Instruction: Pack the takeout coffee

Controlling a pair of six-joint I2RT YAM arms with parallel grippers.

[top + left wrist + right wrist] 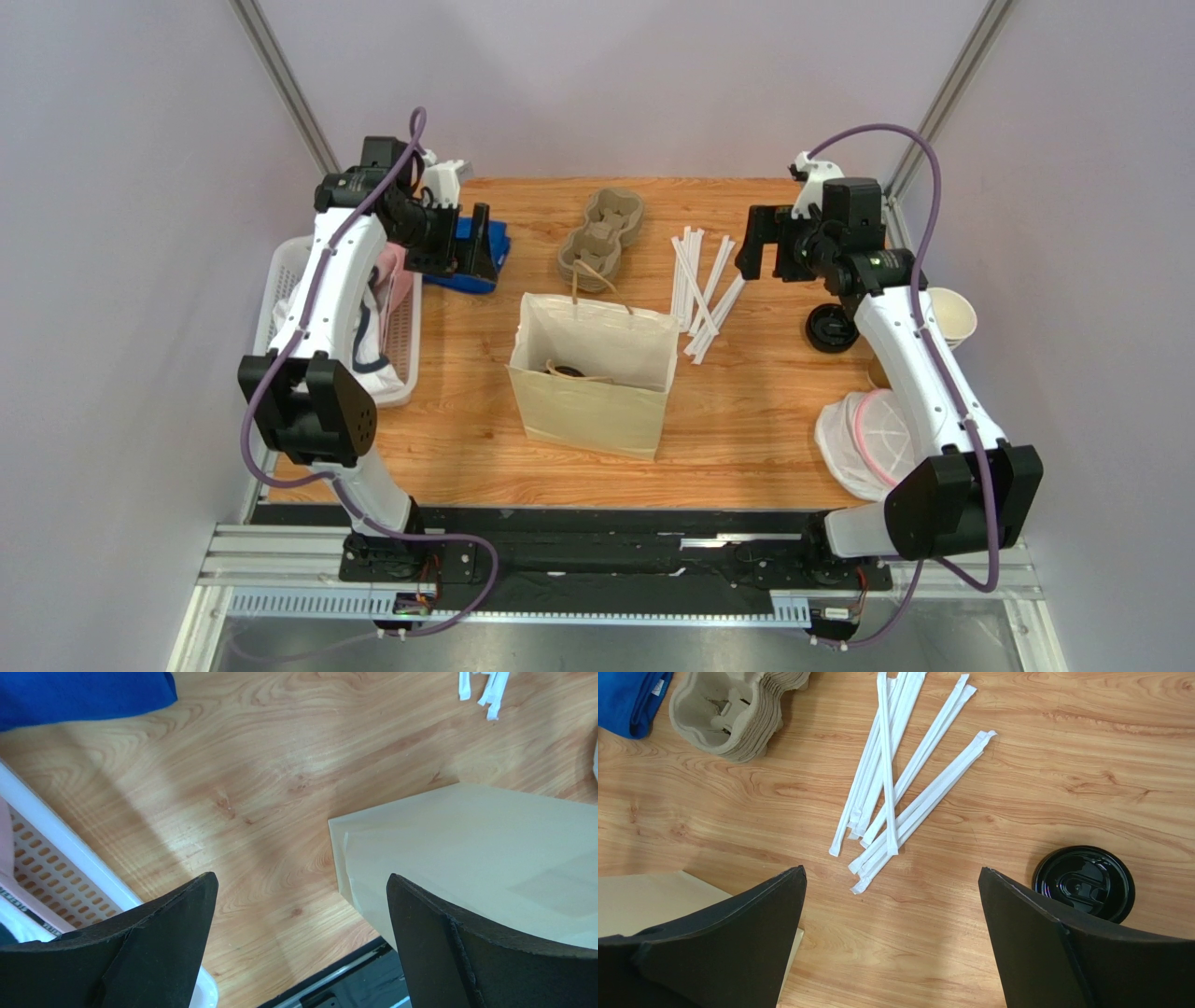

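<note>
An open tan paper bag (589, 399) stands upright mid-table. Down inside its mouth a dark round lid shows, the takeout coffee (570, 371); its cup is mostly hidden by the bag walls. My left gripper (473, 247) hovers at the back left over a blue cloth, open and empty. In the left wrist view the left gripper (300, 878) has bare wood between its jaws and the bag (491, 868) to its right. My right gripper (759, 247) hangs at the back right near the straws, open. In the right wrist view the right gripper (892, 871) holds nothing.
Wrapped white straws (899, 784) lie fanned out behind the bag, beside a pulp cup carrier (603, 231). A loose black lid (1085, 882) and a lidless cup stack (954, 317) sit at the right. A white basket (295, 287) is at the left, a blue cloth (463, 266) beside it, a mesh hamper (859, 445) near right.
</note>
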